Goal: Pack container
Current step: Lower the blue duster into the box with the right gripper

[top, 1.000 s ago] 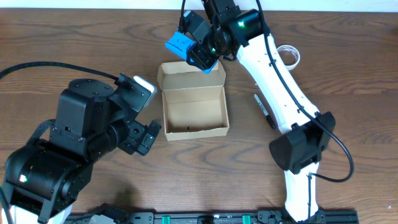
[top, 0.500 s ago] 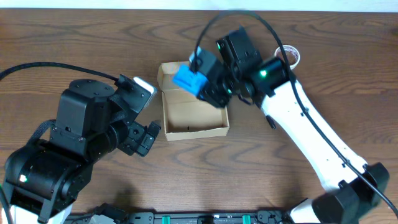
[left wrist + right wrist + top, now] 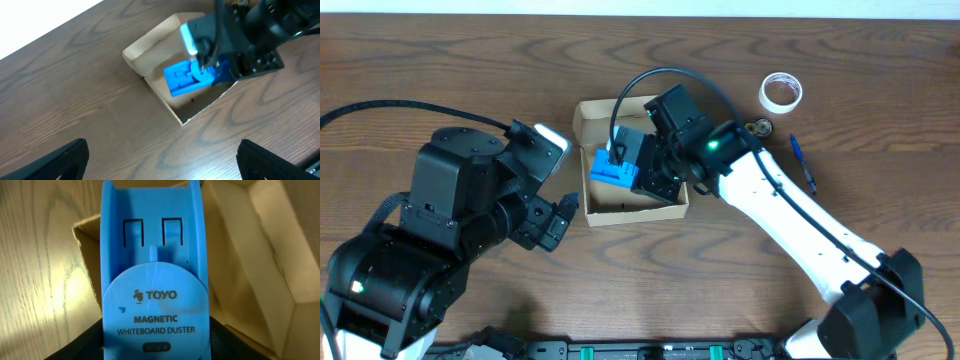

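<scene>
The container point(image 3: 620, 211), a tan cardboard box with its flap lid open at the far side, sits mid-table. My right gripper point(image 3: 638, 166) is shut on a blue magnetic whiteboard duster point(image 3: 609, 168) and holds it down inside the box's left half. In the right wrist view the duster point(image 3: 152, 265) fills the frame between the black fingers of that gripper point(image 3: 155, 342), with the container's walls point(image 3: 260, 245) around it. My left gripper point(image 3: 162, 155) hangs open over bare wood, to the near left of the container point(image 3: 150, 47) and the duster point(image 3: 182, 80).
A white tape roll point(image 3: 781, 92), a small dark object point(image 3: 757, 127) and a blue pen point(image 3: 802, 163) lie to the right of the box. The left arm's bulky body point(image 3: 450, 220) stands close to the box's left side.
My right arm has brought the duster from above the box's far edge down and toward the near side into the box. The left arm has not moved.
</scene>
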Robot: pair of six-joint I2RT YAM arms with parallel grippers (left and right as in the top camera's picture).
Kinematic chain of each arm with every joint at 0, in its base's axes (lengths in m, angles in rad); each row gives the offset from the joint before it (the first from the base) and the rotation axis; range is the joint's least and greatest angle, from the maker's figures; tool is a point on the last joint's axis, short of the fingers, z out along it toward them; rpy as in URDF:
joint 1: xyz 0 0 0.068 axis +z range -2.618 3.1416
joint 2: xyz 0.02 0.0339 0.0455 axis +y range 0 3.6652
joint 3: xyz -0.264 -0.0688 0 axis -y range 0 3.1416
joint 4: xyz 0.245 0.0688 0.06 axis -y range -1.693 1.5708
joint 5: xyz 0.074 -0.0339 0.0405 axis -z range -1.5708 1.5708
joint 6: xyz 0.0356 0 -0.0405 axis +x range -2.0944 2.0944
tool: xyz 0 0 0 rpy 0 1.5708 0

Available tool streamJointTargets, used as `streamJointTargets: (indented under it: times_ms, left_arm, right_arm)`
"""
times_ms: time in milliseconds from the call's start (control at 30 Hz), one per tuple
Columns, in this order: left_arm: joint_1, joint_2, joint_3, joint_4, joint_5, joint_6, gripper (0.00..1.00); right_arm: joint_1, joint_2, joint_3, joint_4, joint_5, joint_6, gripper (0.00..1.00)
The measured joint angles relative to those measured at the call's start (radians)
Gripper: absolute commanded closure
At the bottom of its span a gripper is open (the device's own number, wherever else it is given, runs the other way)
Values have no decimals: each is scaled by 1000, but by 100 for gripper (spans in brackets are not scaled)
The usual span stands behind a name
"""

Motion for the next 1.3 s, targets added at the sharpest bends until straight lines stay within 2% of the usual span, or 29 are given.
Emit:
streamJointTargets:
  times_ms: [700,1300]
  left_arm:
    - [0,0,0,0,0,0,5]
    - [0,0,0,0,0,0,5]
  right_arm:
    - [10,151,0,51,-9,-228,43]
    - [-9,249,-1,70,-92,-275,42]
